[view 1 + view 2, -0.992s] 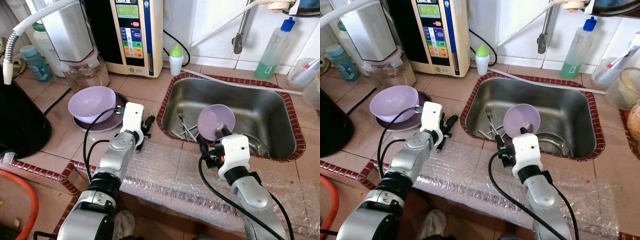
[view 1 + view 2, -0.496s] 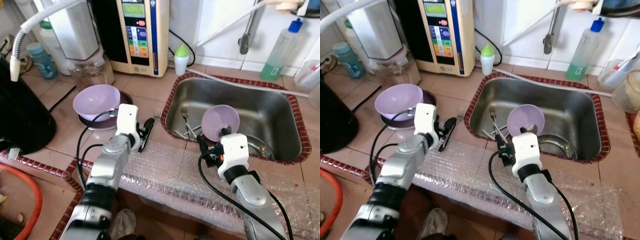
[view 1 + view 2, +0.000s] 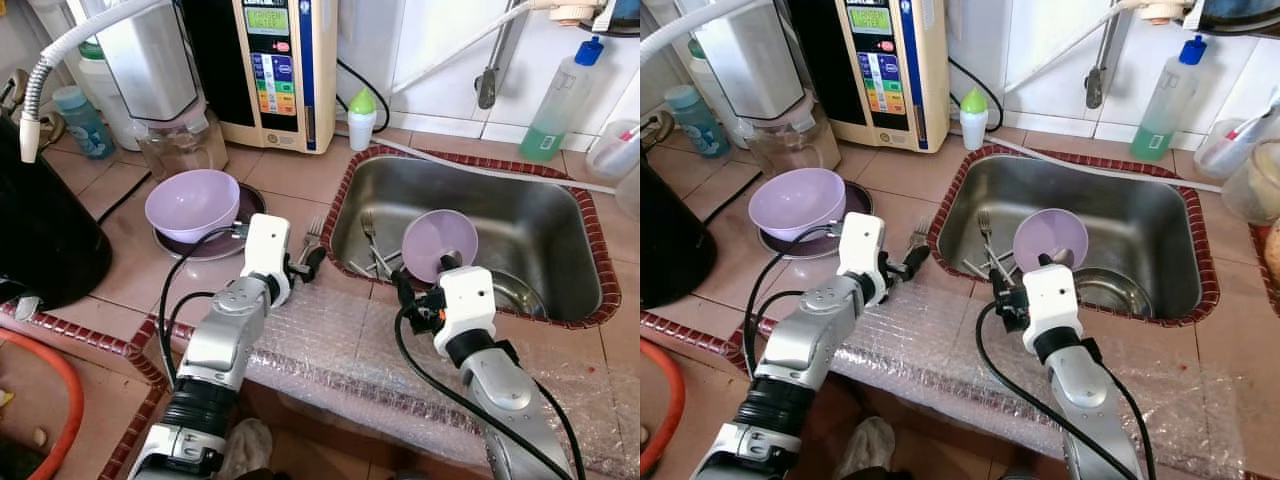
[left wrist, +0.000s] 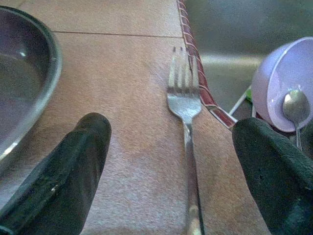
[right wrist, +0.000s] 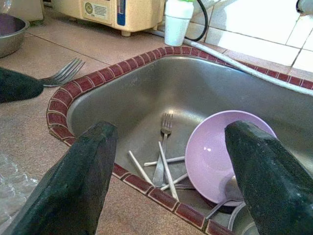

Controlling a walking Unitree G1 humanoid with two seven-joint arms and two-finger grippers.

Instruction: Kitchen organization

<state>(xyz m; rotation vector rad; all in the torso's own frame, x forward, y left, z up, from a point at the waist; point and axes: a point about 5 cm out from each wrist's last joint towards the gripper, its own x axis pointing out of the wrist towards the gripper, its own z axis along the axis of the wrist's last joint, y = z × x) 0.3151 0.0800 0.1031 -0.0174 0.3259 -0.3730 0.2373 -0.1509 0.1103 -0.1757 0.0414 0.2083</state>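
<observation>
Fork (image 4: pixel 185 105) lies flat on the tiled surface (image 3: pixel 290 180) just beside the sink (image 3: pixel 560 225) rim, tines toward the wall; the left gripper (image 4: pixel 171 161) has advanced and turned since a second ago, so its open jaws now straddle the handle, ready to close; the right gripper (image 5: pixel 171 166) hovers at the sink edge, jaws open, empty.

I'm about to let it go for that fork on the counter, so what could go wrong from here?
The fork lies flat on the tile right beside the sink rim; the open left gripper straddling it might nudge it over into the sink. The metal dish sits close beside one finger, so it might get bumped. The thin handle may also slip free.
</observation>
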